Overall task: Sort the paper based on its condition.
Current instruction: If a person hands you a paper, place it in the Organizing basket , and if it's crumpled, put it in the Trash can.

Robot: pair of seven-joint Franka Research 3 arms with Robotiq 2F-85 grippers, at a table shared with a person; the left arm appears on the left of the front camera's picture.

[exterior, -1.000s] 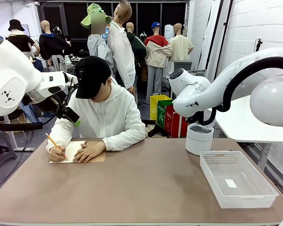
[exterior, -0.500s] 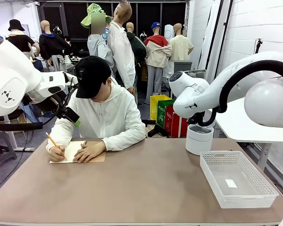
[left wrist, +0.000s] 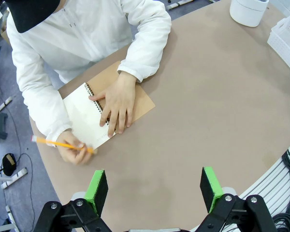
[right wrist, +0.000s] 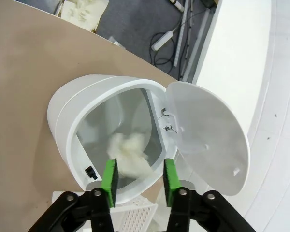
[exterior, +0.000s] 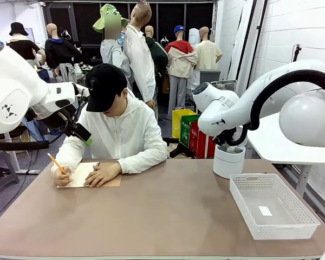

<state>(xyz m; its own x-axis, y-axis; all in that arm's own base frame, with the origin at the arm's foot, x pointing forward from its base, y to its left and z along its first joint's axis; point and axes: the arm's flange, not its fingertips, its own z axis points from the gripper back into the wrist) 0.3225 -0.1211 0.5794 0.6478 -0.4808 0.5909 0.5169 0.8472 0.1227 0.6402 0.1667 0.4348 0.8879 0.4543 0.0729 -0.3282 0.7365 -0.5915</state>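
Observation:
A crumpled wad of paper (right wrist: 130, 151), white and blurred, hangs just past my right gripper (right wrist: 139, 176), inside the mouth of the white bin (right wrist: 67, 121). That gripper's green pads stand apart and do not press on the wad. The bin's lid (right wrist: 208, 135) is swung open. In the front view my right arm bends down over the bin (exterior: 228, 160) at the table's far right. My left gripper (left wrist: 154, 186) is wide open with nothing in it, high above the table, near the person's shoulder (exterior: 82, 134).
A person at the far left writes with a pencil (left wrist: 58, 142) in a spiral notebook (left wrist: 82, 113) with a brown cover, one hand flat on it. A white mesh tray (exterior: 271, 208) stands at the front right. Bare brown tabletop (exterior: 162, 211) lies between them.
My right gripper's jaws have spread and let go of the crumpled paper over the bin. The right arm has edged slightly left. The person keeps writing.

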